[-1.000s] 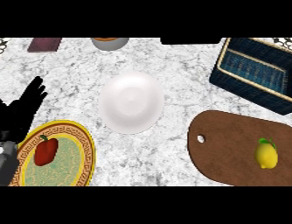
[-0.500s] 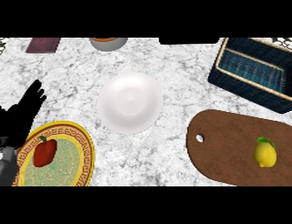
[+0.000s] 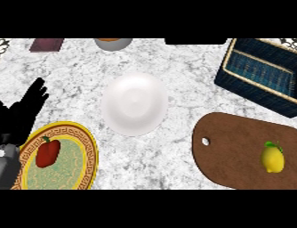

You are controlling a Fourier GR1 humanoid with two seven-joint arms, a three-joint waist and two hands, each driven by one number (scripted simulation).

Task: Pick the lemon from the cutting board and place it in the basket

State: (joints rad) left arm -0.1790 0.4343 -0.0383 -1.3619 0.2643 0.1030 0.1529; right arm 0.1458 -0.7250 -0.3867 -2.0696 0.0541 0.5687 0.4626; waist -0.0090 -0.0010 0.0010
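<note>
Since the earlier frames the left hand (image 3: 16, 116) has stayed almost where it was, and the whole scene sits much as before; nothing on the counter has changed place. The marble counter (image 3: 72, 67) spreads ahead of the hand. Far to the hand's right, across the counter, lies the brown cutting board (image 3: 243, 151), and beyond it stands the dark basket (image 3: 266, 75). Just beside the hand, on its right and nearer the robot, sits the yellow-rimmed plate (image 3: 79, 160) bearing a red pepper (image 3: 47, 152). Between hand and board rests a white bowl (image 3: 134, 104). The lemon (image 3: 273, 156) lies on the board, well apart from the hand. The hand's fingers are straight and spread, holding nothing.
</note>
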